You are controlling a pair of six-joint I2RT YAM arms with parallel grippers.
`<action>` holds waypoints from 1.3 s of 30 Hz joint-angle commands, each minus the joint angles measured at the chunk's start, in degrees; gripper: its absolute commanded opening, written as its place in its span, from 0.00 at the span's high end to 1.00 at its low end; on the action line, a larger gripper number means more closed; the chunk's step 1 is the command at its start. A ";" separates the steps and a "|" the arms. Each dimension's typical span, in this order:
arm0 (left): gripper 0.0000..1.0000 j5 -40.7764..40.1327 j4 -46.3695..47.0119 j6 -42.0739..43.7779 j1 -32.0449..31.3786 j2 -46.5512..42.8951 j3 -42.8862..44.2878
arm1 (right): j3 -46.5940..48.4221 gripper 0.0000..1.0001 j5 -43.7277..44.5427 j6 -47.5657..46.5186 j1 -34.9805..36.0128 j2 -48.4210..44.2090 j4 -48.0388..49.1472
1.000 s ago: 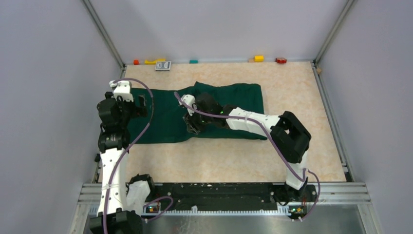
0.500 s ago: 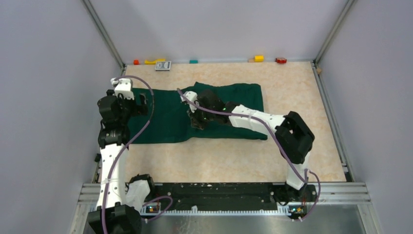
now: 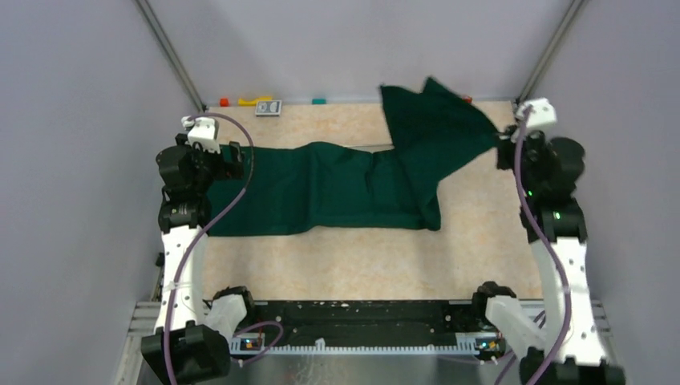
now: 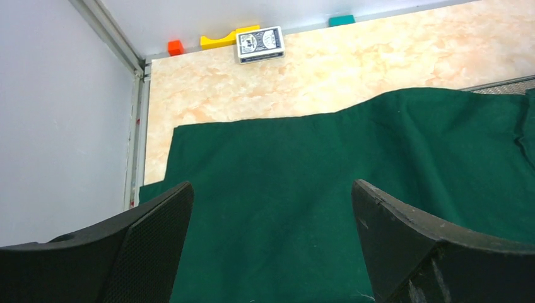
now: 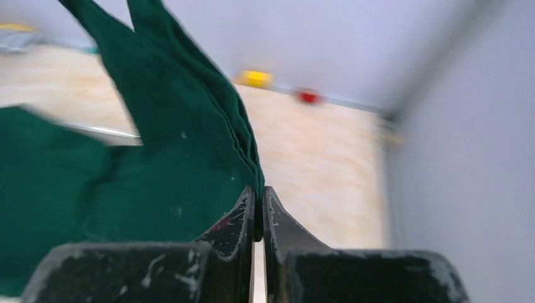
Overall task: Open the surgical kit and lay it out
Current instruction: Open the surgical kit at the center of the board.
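Note:
The dark green cloth (image 3: 321,188) lies across the table from the left edge to right of centre. My right gripper (image 3: 503,149) is shut on one corner of the cloth (image 5: 164,126) and holds it raised at the far right, so that part hangs up in a peaked flap. My left gripper (image 3: 233,160) is open and empty, high above the cloth's left end (image 4: 328,164). A thin silver edge of the wire-mesh tray (image 4: 505,84) shows at the cloth's far side. The rest of the tray and the steel instruments are hidden under the cloth.
Small coloured blocks line the back wall: red (image 3: 224,102), yellow (image 3: 255,100) and teal (image 3: 319,101), with a card deck (image 3: 269,107) beside them. More blocks show in the right wrist view, yellow (image 5: 255,77) and red (image 5: 308,96). Grey walls close both sides.
My right arm has swung from the cloth's middle to the far right, pulling a fold up and out. The cloth now spreads wider. My left gripper shifted slightly toward the back.

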 commanded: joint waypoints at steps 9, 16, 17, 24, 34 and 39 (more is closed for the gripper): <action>0.01 4.38 7.35 3.86 0.01 -2.36 -7.57 | -29.09 0.64 24.37 -26.20 -28.17 -12.00 8.12; 0.01 5.09 8.79 4.88 -0.06 -2.34 -9.96 | -26.60 0.33 17.69 -29.37 -28.31 -3.19 10.08; 0.01 5.12 9.12 4.77 -0.04 -2.14 -10.10 | -25.53 0.32 13.99 -29.46 -28.29 -2.11 8.14; 0.01 5.24 10.67 3.13 -0.05 1.39 -8.90 | -20.45 0.34 3.15 -27.69 -27.09 11.98 7.44; 0.01 4.97 12.26 1.35 -0.14 6.57 -7.14 | -22.97 0.38 7.54 -35.23 -25.32 26.47 13.97; 0.01 3.98 12.35 1.32 -0.14 7.84 -6.81 | -22.02 0.41 15.51 -42.44 -26.80 33.87 15.30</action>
